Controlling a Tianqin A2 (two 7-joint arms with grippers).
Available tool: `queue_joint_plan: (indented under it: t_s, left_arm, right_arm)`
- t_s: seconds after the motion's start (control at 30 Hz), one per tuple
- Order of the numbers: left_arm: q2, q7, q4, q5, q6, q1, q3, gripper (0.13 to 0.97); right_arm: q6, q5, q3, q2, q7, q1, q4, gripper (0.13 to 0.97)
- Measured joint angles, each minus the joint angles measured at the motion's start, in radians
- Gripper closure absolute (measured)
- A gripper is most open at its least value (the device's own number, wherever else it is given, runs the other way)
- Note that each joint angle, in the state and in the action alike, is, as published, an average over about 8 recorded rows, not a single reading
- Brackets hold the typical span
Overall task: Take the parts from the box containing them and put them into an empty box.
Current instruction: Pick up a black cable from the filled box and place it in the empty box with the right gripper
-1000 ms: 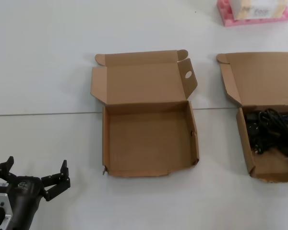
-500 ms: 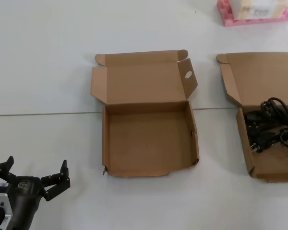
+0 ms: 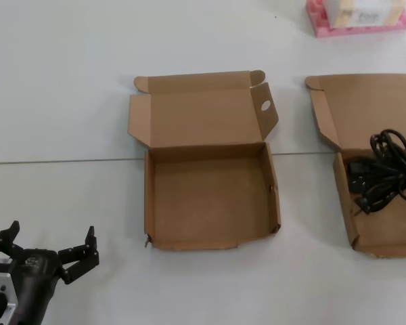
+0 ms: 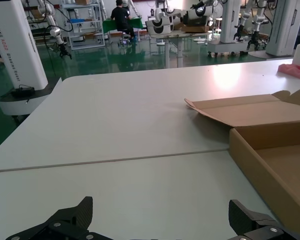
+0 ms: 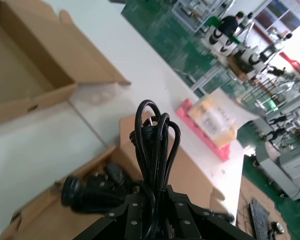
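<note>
Nearest, at the table's front left corner in the head view: left gripper (image 3: 51, 250), parked just above the white table (image 3: 68, 101), black fingers (image 3: 81, 257) spread wide with nothing between them. Same spread seen from the left wrist camera (image 4: 160, 220), fingertips well apart over bare tabletop.

Further in, centre: empty box (image 3: 210, 196), shallow brown cardboard, lid folded back flat on the table, round hole pierced through the lid's right side flap (image 3: 265, 106). Floor bare. Also seen side-on from the left wrist (image 4: 270, 160).

To the right, cut by the picture's edge: box containing the parts (image 3: 365, 203), lid likewise laid back. Black coiled power cable (image 3: 386, 169) bunched over its far half, loops rising above the back wall, moulded plug hanging toward the floor of the box.

Right wrist view: right gripper (image 5: 152, 207) clamped on the cable bundle (image 5: 152, 135), loops standing up out of the closed jaws, plug (image 5: 82, 192) dangling beside it over the open box (image 5: 35, 220).

Farthest, at the table's back right: pink tray (image 3: 355, 24) with a pale package on it.
</note>
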Motion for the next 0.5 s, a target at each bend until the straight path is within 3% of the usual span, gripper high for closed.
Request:
queue_joint_plan:
  t_s: [0.33,0.5]
  left_arm:
    - [0.0,0.0,0.0,0.0,0.0,0.0,0.0,0.132]
    - [0.0,0.0,0.0,0.0,0.0,0.0,0.0,0.132]
  right_arm:
    - [0.078,-0.011,0.0,0.063,0.0,0.025,0.182,0.874]
    - [0.083,-0.044,0.0,0.037,0.0,0.039,0.239,0.875]
